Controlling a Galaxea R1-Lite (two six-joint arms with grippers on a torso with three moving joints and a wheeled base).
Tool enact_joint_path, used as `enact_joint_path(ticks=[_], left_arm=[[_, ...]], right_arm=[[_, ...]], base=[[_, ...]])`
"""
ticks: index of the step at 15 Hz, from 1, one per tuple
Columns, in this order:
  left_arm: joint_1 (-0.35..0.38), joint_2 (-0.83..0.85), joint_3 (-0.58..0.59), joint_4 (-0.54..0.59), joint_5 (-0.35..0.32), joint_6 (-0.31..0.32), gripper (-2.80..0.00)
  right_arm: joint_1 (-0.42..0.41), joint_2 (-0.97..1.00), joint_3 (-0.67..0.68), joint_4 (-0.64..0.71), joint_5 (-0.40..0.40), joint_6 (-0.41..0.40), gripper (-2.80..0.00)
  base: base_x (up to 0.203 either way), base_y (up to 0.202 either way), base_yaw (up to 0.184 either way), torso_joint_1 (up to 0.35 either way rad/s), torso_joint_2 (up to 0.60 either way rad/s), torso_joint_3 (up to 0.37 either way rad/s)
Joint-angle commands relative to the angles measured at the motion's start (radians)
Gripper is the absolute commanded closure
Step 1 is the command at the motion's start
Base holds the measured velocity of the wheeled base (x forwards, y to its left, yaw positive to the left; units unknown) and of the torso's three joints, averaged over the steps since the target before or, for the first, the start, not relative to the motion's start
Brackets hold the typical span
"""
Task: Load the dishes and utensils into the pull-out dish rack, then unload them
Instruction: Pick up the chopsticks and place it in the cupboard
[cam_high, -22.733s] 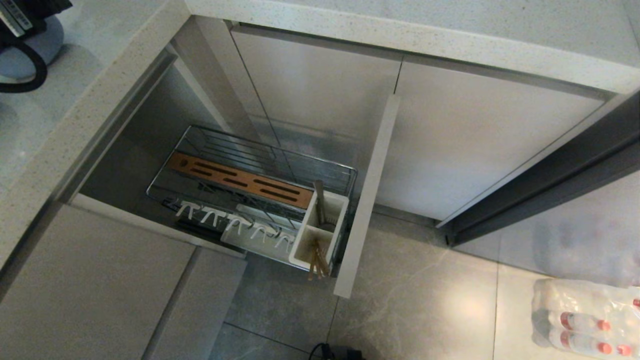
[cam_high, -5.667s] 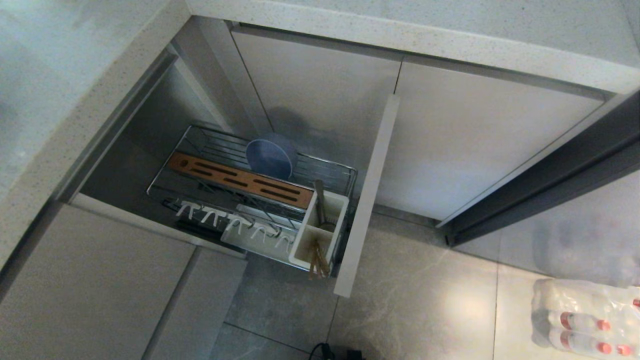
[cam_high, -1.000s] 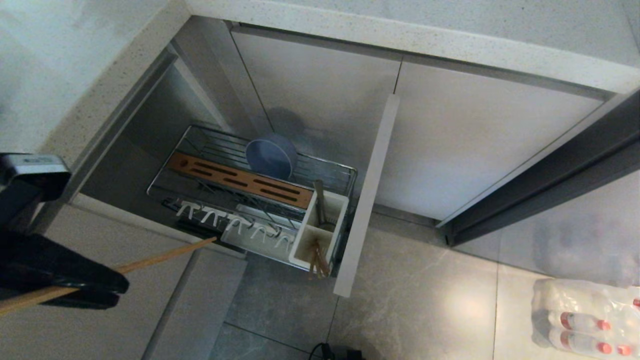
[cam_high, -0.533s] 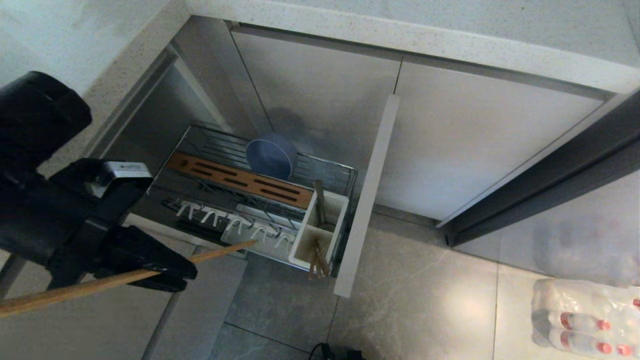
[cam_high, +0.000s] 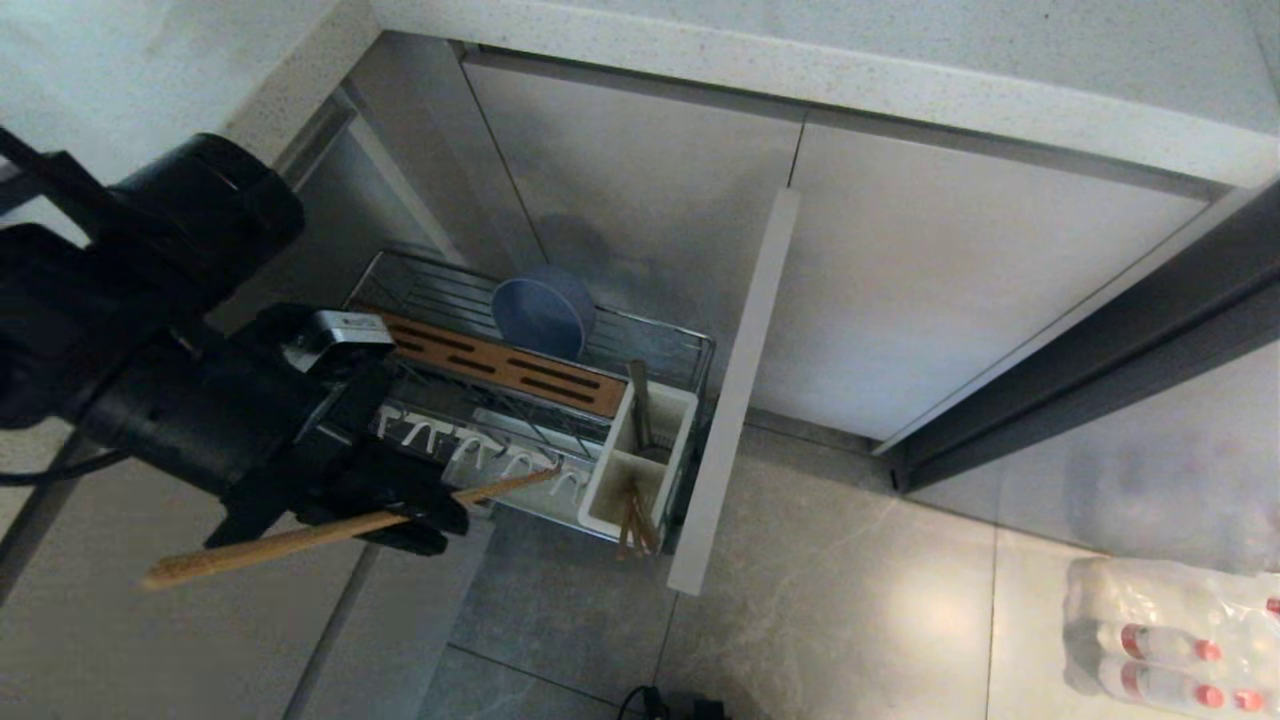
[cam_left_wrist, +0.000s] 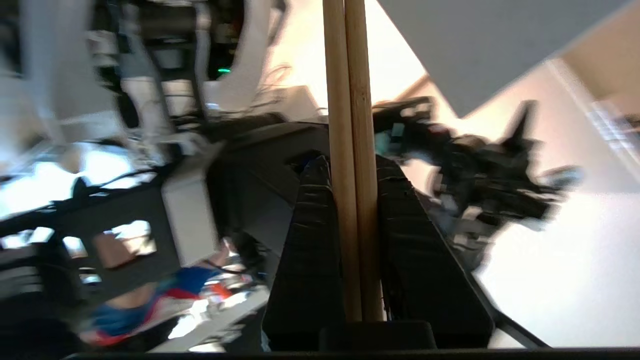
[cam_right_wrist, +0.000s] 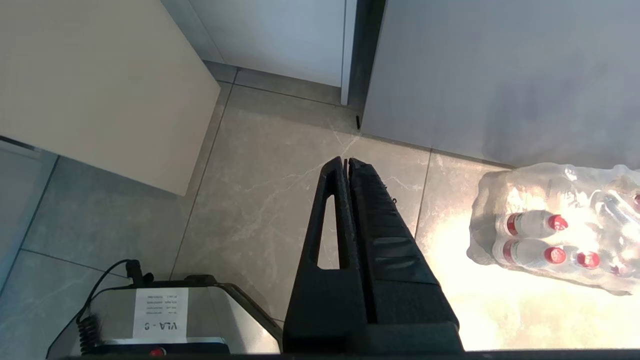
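Kitchen floor tiles, pale cabinets; pull-out dish rack (cam_high: 520, 390) drawn out below counter. Head view: my left gripper (cam_high: 425, 520) clamps chopsticks (cam_high: 340, 530) mid-length, tips over white prongs, short of utensil caddy (cam_high: 640, 450); blue-grey bowl (cam_high: 540, 312) stands at rack's back. Left wrist view: fingers (cam_left_wrist: 310, 240) pinch both sticks (cam_left_wrist: 350, 150) side by side. Right wrist view: right gripper (cam_right_wrist: 347, 167) closed, empty, parked over floor near bottle pack (cam_right_wrist: 555, 235). I'd tip sticks steeper, tips down over caddy's near cell, then release low so they don't bounce out.
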Motion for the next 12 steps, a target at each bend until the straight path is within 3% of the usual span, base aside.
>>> enact_joint_path(ticks=[1,8,12], left_arm=[[-0.052,0.028,-0.012,0.003,0.042,-0.006,0.00],[-0.187,0.128,-0.032,-0.095,0.276,-0.035,0.00],[-0.210,0.186,-0.037,-0.127,0.301,-0.042,0.00]], right_arm=[[0.000,0.002,0.000,0.000,0.000,0.000,0.00],[0.000,0.002,0.000,0.000,0.000,0.000,0.00],[0.000,0.002,0.000,0.000,0.000,0.000,0.00]], base=[[0.000,0.000,0.000,0.000,0.00,0.000],[0.000,0.000,0.000,0.000,0.00,0.000],[0.000,0.000,0.000,0.000,0.00,0.000]])
